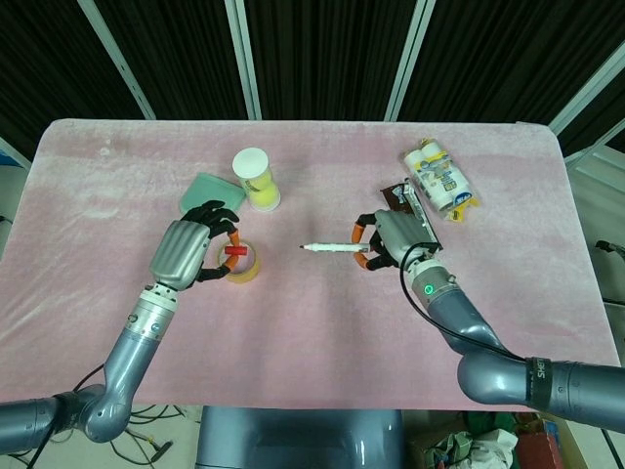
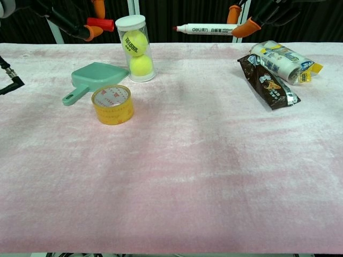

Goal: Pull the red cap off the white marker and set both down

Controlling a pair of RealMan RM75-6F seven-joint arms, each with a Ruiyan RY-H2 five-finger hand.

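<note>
Separated from its cap, the marker [image 2: 211,29] is pinched near its rear end by the orange fingertips [image 2: 247,27] of the right hand [image 1: 393,237] and held level above the table [image 2: 177,176], its tip pointing toward the left hand [image 1: 188,253]. "deli" is printed on the white barrel, followed by characters too small to be read. The red cap [image 2: 101,24] is pinched between fingertips of the left hand, well apart from the marker, and is seen above a yellow tape roll [image 2: 112,104] in the head view. Red print on the roll cannot be read. Behind the roll a green scoop [image 2: 95,78] is laid flat, and beside it a clear tube [image 2: 134,48] of two tennis balls is stood upright, with a label beginning "TELOON". Near the right hand, a brown ice-cream wrapper [image 2: 268,81] and a white and yellow packet [image 2: 284,60] are laid side by side.
</note>
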